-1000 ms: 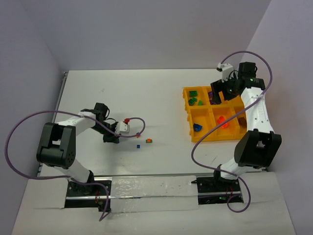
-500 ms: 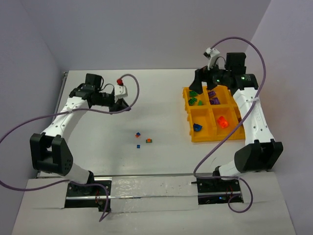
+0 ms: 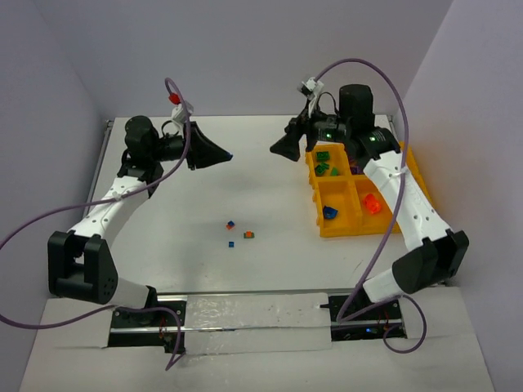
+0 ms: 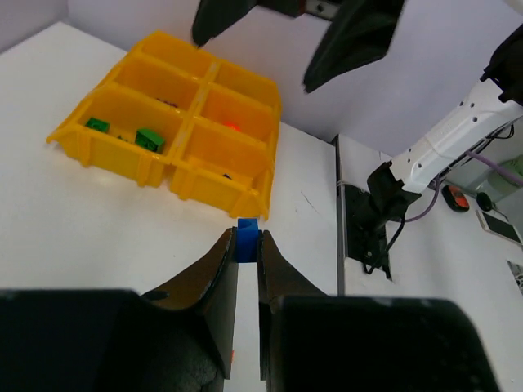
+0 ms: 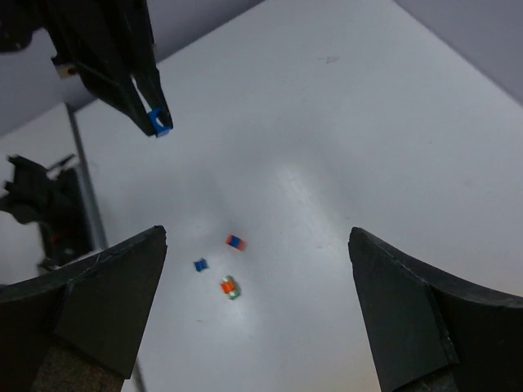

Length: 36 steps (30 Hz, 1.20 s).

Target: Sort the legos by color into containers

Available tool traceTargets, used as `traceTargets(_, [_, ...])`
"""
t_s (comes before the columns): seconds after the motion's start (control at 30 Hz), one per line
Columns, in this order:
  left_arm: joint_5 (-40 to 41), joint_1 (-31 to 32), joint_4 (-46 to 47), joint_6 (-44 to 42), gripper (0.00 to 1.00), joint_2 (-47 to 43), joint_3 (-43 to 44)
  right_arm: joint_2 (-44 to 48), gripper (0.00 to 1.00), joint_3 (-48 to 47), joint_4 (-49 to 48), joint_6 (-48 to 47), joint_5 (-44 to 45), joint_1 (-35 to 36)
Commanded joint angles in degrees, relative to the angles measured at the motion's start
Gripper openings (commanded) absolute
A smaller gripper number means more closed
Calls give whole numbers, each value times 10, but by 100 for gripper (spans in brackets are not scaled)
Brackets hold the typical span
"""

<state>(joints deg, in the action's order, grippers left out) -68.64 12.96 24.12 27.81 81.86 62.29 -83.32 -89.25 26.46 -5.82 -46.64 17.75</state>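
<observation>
My left gripper (image 4: 248,247) is shut on a small blue brick (image 4: 248,242), held in the air left of the yellow tray (image 3: 359,229); the right wrist view shows that brick (image 5: 158,122) at its tips. The right gripper (image 5: 257,235) hangs wide open and holds nothing, high above three tiny pieces on the table: a blue-orange bit (image 5: 235,242), a blue bit (image 5: 200,265) and an orange-green bit (image 5: 230,287). The tray's compartments hold green bricks (image 3: 325,163), purple ones (image 3: 357,167), a blue one (image 3: 329,213) and orange pieces (image 3: 373,203).
In the top view the two grippers face each other at the back middle of the table, the left (image 3: 227,156) and the right (image 3: 276,149) a short gap apart. Purple cables loop above both arms. Walls close off the back and sides.
The left arm has risen from the table and swung back and right with the blue brick. The right gripper has left the tray, moved left and opened fully.
</observation>
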Motion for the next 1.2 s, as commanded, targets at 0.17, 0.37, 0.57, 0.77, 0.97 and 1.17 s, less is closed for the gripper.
traceTargets(0.17, [95,50,-102,-257,16,-90,25,-100,99,68,-401,531,-200,4])
traceTargets(0.37, [164,87,-158,-391,16,-110,21,-137,99,57,-529,680,-242,17])
traceTargets(0.57, [206,112,-173,-429,15,-119,11,-133,87,23,-398,557,-283,48])
traceTargets(0.77, [206,115,-161,-421,15,-118,14,-125,76,47,-364,507,-301,60])
traceTargets(0.97, [204,118,-167,-429,15,-124,15,-135,74,53,-401,537,-302,61])
traceTargets(1.17, [204,127,-179,-446,15,-129,10,-153,62,40,-481,626,-300,61])
